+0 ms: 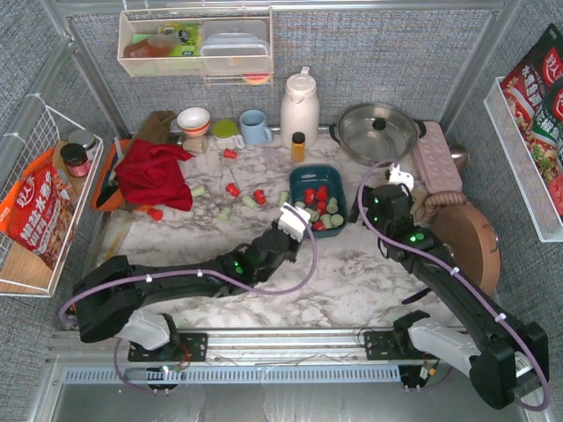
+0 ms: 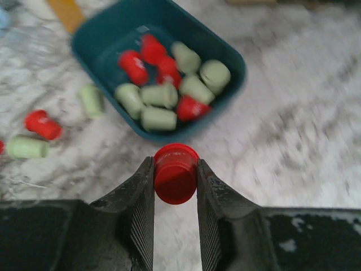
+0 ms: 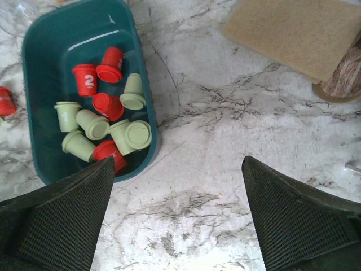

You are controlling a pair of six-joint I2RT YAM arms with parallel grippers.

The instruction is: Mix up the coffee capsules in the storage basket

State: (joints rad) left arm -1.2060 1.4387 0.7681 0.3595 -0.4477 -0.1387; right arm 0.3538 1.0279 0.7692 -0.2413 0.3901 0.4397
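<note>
Left hand (image 2: 175, 189): clenched on one red capsule (image 2: 175, 169), gripped by its sides, just short of the storage basket (image 2: 96, 48); probably lined up for a drop-in.
Right hand (image 3: 177, 169): released, jaws wide, holding nothing, beside the basket.
Coffee capsules (image 3: 138, 134): red and green heaped in the basket, others loose on the tabletop (image 2: 293, 130).

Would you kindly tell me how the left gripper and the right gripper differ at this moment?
The left gripper is closed on a red capsule; the right gripper stands wide open and holds nothing. The left gripper is by the storage basket's near left corner; the right gripper is off its right side. Both are over the marble table, outside the basket.
</note>
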